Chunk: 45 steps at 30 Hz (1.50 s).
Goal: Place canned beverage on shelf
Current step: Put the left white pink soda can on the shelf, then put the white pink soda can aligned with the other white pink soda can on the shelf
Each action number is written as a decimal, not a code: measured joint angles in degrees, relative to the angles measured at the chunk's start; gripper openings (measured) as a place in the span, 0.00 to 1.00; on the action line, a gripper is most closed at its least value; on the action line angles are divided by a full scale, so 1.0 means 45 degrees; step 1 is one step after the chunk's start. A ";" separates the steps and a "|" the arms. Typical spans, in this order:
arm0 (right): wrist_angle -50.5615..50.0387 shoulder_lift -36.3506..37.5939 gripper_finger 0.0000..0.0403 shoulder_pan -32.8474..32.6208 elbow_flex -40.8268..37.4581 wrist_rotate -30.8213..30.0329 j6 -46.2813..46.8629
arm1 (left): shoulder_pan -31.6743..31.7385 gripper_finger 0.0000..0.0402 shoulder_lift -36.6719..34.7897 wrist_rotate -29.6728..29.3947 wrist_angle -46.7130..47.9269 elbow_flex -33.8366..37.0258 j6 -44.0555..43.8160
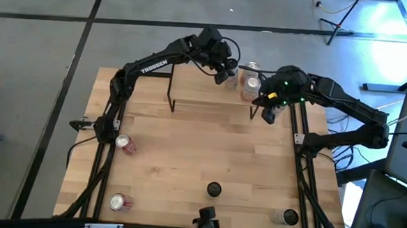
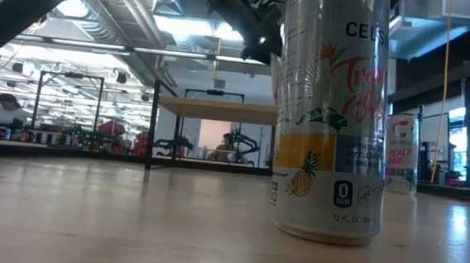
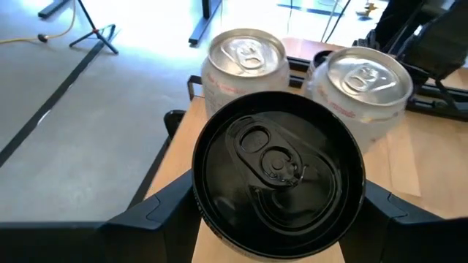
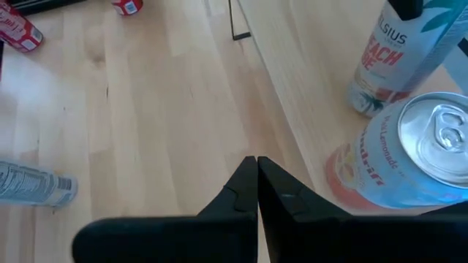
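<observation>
The shelf [image 1: 197,93] stands at the table's far side, its light board on black legs; it also shows in the low view [image 2: 212,109]. My left gripper [image 1: 224,74] is over the shelf's right part, shut on a white Celsius can with a black top [image 3: 278,168]. Two silver-topped cans [image 3: 246,55] [image 3: 363,80] stand on the board just beyond it. My right gripper [image 1: 267,116] is shut and empty beside the shelf's right end, next to a silver-topped can [image 4: 431,146]. My left gripper pinches the black-topped can by its upper wall, just under the rim [image 3: 201,197], one finger [image 3: 164,212] on each side. The fingers come from above, slanting down. The can is upright; its base [image 4: 363,102] is at the shelf board, resting or just clear I cannot tell.
Two red cans [image 1: 125,145] [image 1: 120,202] are on the table's left side. A black-topped Celsius can [image 1: 214,190] stands near the front edge, filling the low view [image 2: 332,113]. Another can [image 1: 285,216] is at the front right. The table's middle is bare wood.
</observation>
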State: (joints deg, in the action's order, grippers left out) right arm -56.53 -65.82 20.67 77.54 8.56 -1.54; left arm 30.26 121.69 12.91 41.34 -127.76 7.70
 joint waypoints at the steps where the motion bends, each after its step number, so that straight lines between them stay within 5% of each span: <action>1: -0.0004 0.0000 0.01 0.0000 0.0000 0.0003 0.0000 | -0.0021 0.57 0.0000 0.0003 0.0030 0.0000 0.0001; 14: -0.0141 0.0000 0.01 0.0000 0.0000 0.0000 -0.0049 | -0.0128 0.83 0.0088 0.0280 -0.0212 0.0000 0.0089; 32: 0.0651 -0.0005 0.02 -0.0005 0.0010 -0.0001 -0.0304 | -0.1090 0.83 -0.2305 -0.1670 0.1484 0.0015 -0.0404; 45: -0.1337 0.0024 0.52 -0.0005 0.1845 -0.1257 0.0055 | -0.3553 0.83 -0.4242 -0.4204 0.4815 0.0015 -0.1266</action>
State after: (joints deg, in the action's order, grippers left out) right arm -62.55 -65.71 20.64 85.84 2.90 -1.29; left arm 14.27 102.60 -6.01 63.01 -127.70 2.00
